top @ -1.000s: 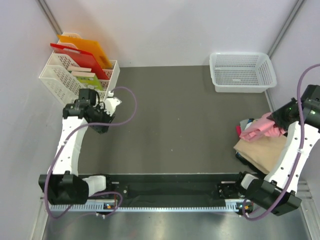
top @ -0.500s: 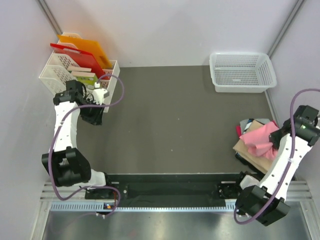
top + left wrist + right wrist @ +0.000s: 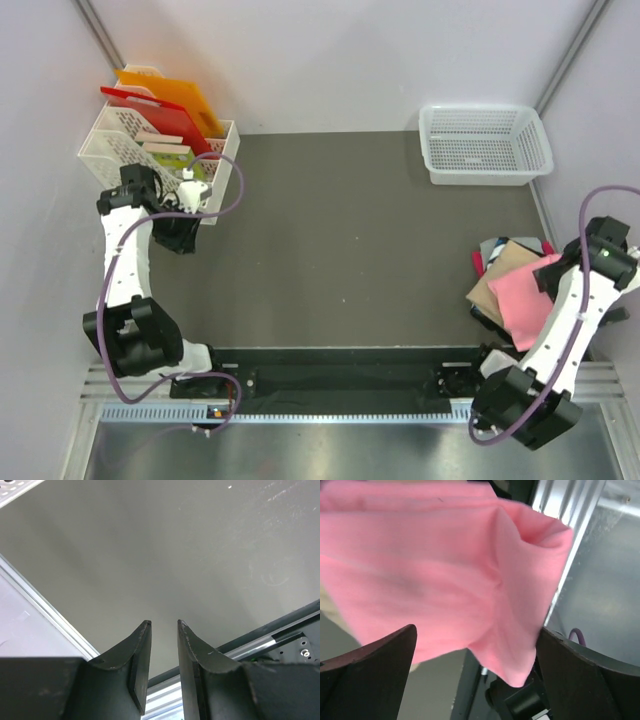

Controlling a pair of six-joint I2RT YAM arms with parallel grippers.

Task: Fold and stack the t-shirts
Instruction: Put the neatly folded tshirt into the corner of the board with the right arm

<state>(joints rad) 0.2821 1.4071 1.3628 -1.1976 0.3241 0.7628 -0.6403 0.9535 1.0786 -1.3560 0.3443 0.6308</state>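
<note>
Top view: the pink t-shirt [image 3: 522, 300] lies folded on the tan t-shirt [image 3: 485, 293] at the right edge of the desk [image 3: 350, 250]. Its long side runs roughly near to far, just beside the right arm [image 3: 578, 305] — the left arm [image 3: 122, 255] is well apart.

Left wrist: left fingers [image 3: 137, 665] narrow, holding nothing.

Right wrist: right fingers [image 3: 370, 670] wide, with the pink cloth directly ahead between them — not pinched.

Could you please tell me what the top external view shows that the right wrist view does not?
Only the top external view shows the white mesh basket at the far right, the rack of coloured boards and the left arm. Only the right wrist view shows the jaws of the right gripper standing wide apart. Both show the pink t-shirt.
</note>
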